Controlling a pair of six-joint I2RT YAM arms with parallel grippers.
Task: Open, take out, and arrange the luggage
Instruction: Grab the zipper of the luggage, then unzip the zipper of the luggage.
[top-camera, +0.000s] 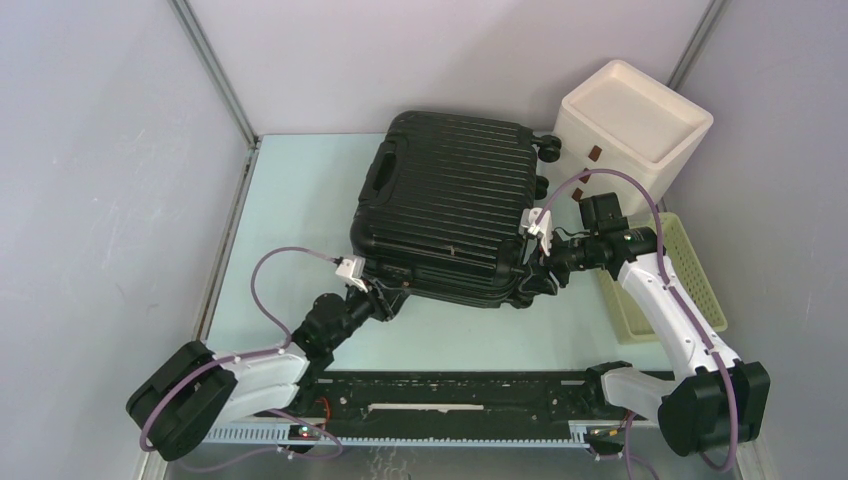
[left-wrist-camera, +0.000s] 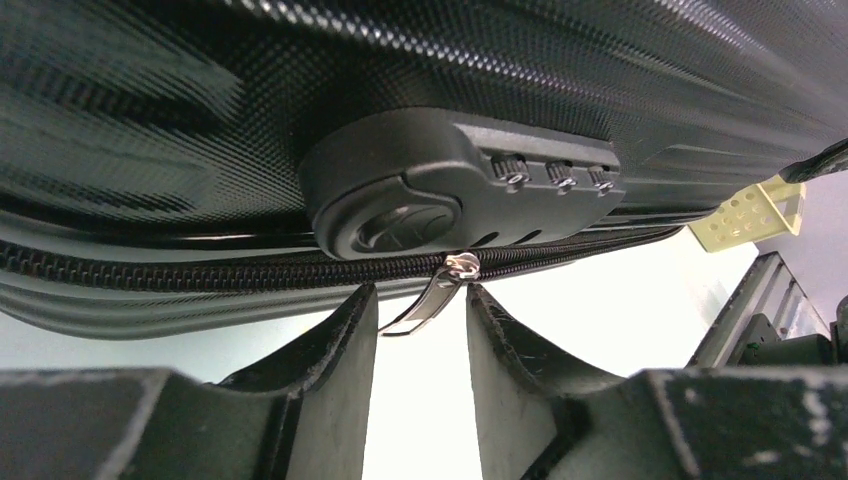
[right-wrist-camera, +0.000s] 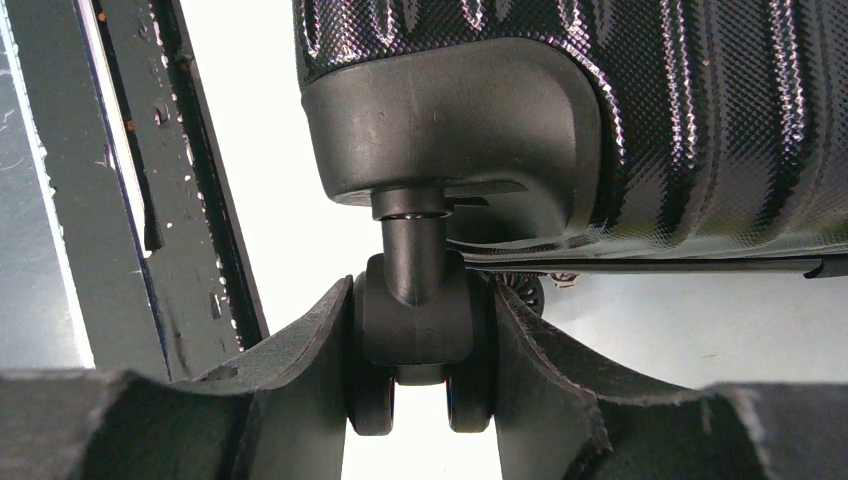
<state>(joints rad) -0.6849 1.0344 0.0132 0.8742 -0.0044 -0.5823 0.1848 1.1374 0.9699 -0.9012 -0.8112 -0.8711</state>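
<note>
Suitcase (top-camera: 450, 200) lying flat and zipped shut on table (top-camera: 300, 200) | right gripper (right-wrist-camera: 420, 345) clenching caster wheel (right-wrist-camera: 418, 300), bracing shell | left gripper (left-wrist-camera: 422, 335) closing, fingers straddling zipper pull (left-wrist-camera: 435, 295) below combination lock (left-wrist-camera: 460, 185) | judgement: unzipping is starting; pinching tab squarely, then dragging along zipper line with wheel pinned against sliding
</note>
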